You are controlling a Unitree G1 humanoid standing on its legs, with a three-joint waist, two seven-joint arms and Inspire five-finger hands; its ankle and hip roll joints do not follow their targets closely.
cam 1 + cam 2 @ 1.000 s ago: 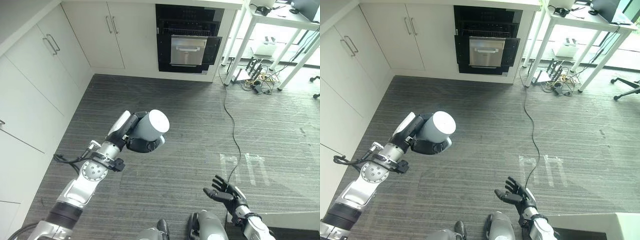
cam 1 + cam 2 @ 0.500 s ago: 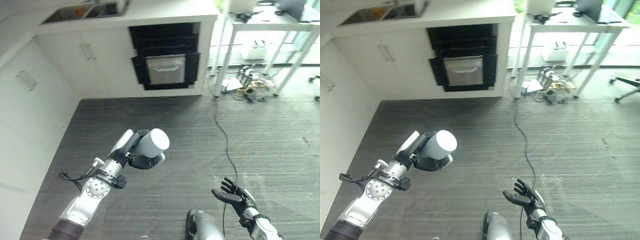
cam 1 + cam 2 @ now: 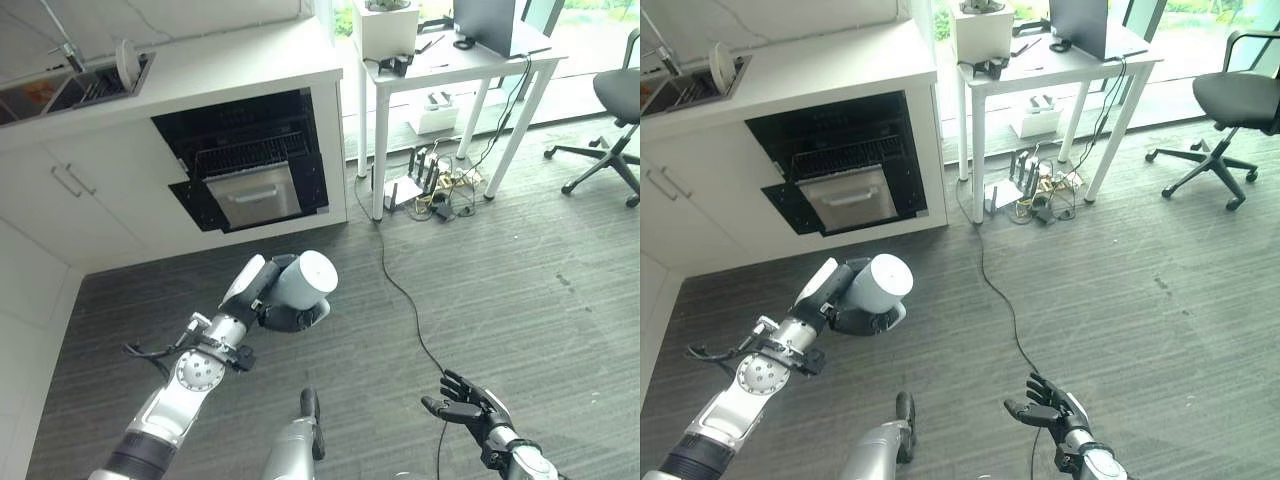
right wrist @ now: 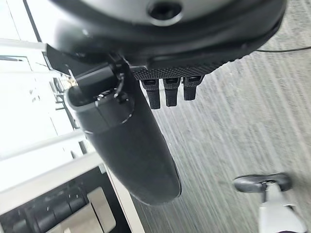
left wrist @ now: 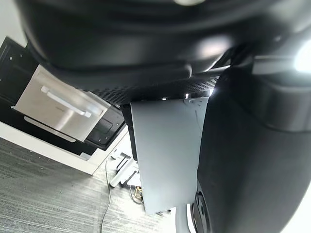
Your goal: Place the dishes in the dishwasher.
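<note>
My left hand (image 3: 262, 291) is shut on a grey cup (image 3: 300, 282) with a pale flat end, held sideways above the dark floor at mid-height in the eye views. In the left wrist view the cup's pale side (image 5: 165, 150) shows past the dark palm. The open dishwasher (image 3: 245, 165) is set in the white cabinets ahead, with a wire rack and a steel drawer front (image 3: 254, 193). My right hand (image 3: 468, 401) hangs low at the right, fingers spread, holding nothing. Its straight fingers (image 4: 167, 91) show in the right wrist view.
A white counter (image 3: 230, 62) with a sink and a plate in a rack (image 3: 127, 62) runs over the dishwasher. A white table (image 3: 470, 50) stands to the right, with cables and chargers beneath it. An office chair (image 3: 612, 130) stands at far right.
The camera has swung to the right and up: the dishwasher has shifted left, and the table and chair now show more fully. The left hand keeps the cup; the right hand stays low.
</note>
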